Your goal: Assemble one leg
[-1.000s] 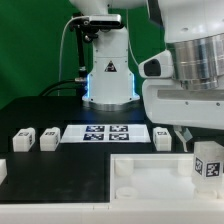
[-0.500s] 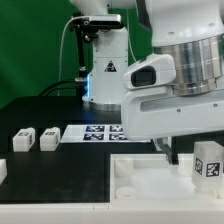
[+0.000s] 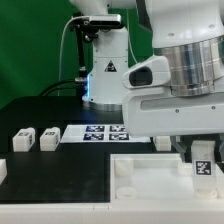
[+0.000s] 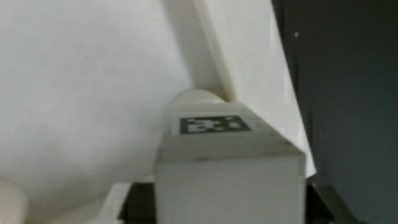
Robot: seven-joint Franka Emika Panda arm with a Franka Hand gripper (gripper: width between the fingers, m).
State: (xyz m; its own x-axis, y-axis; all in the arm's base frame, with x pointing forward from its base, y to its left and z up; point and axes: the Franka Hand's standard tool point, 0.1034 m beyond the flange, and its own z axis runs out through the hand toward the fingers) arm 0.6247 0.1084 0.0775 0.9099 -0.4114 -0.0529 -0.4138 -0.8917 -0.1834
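Because the small white plastic block leg (image 3: 204, 160) with the black-and-white square tag is hard and looks light, I think it will not bend or squash. Its smooth sides may slip, though. The best place to hold it looks like the two opposite flat sides.

The leg stands on the big white tray-shaped part (image 3: 140, 176), close to the tray's corner at the exterior view's right. The tray lies on the black bench (image 3: 60, 185).

The claw (image 4: 217, 188) is down over the tray too. In the wrist view one dark finger sits on each side of the leg, very close. It is only a little open, but I cannot tell if the fingers press the leg yet.
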